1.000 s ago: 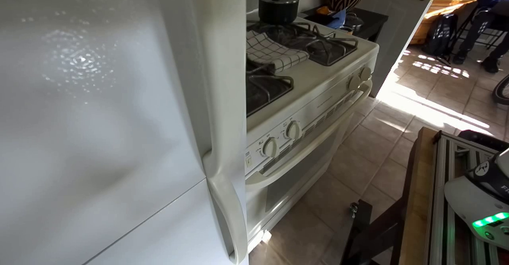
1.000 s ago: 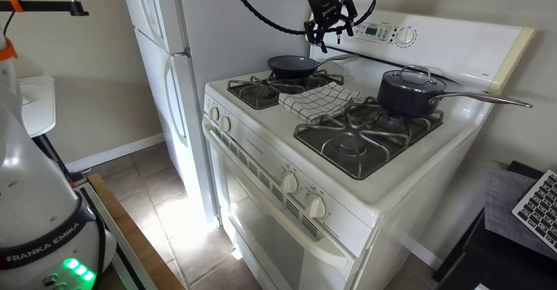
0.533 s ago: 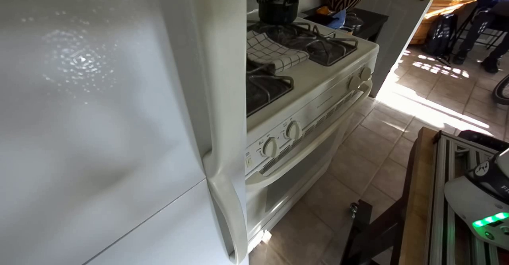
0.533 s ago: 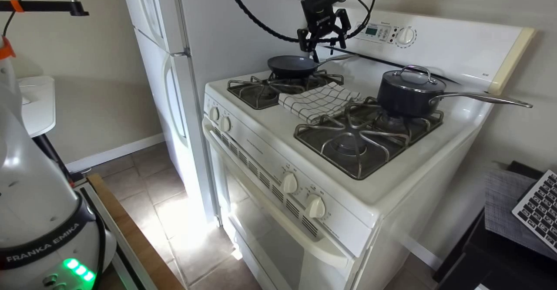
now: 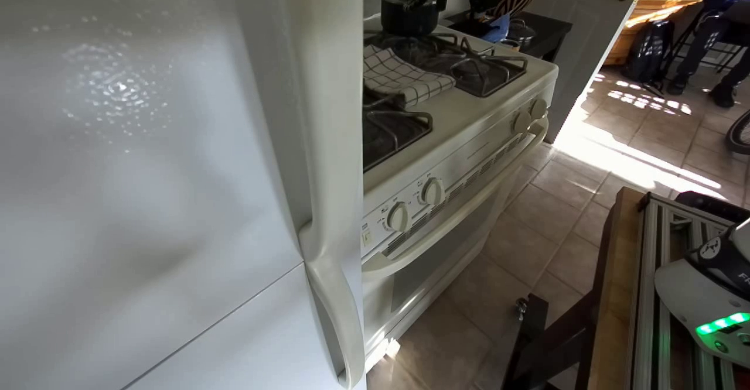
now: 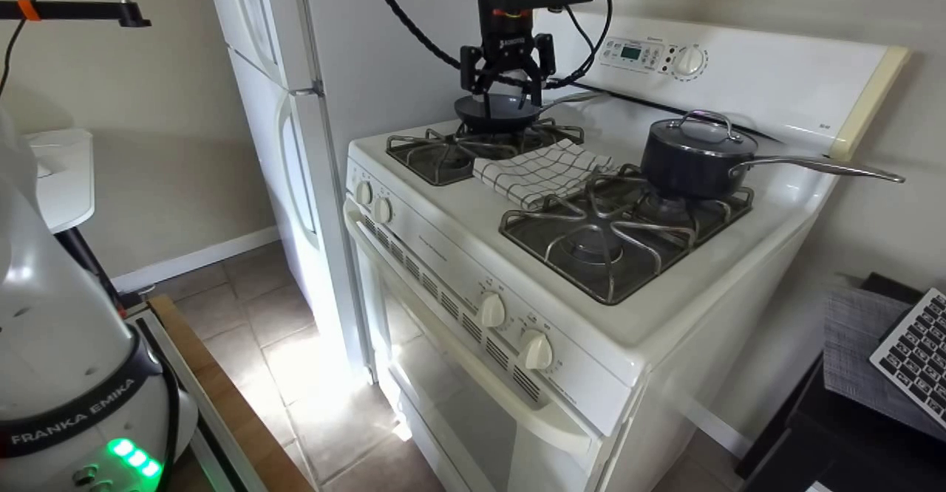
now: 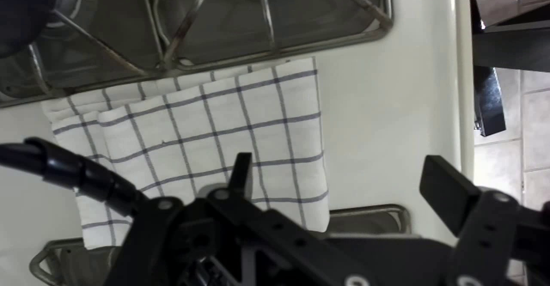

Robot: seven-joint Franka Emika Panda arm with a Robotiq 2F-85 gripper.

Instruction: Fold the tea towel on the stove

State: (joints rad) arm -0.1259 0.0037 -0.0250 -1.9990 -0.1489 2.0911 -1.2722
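Note:
The tea towel (image 6: 543, 173), white with a grid of dark lines, lies across the middle of the white stove (image 6: 443, 211), between the two black burner grates. It also shows in an exterior view (image 5: 410, 79), partly hidden by the fridge. In the wrist view the towel (image 7: 206, 123) lies flat with a fold layer along its upper edge. My gripper (image 6: 511, 102) points down, open and empty, above the stove on the fridge side. In the wrist view the gripper (image 7: 337, 165) has one finger over the towel and the other over the stove's front strip (image 7: 386, 105).
A frying pan (image 6: 488, 111) sits on the rear burner nearest the fridge. A lidded dark pot (image 6: 695, 156) stands on the other rear burner, its handle pointing outward. The tall white fridge (image 6: 414, 49) stands beside the stove. A cable (image 7: 86, 174) hangs by the gripper.
The gripper has moved down and towards the stove's front, turning from tilted to pointing straight down. It stays open. The towel and pans have not moved.

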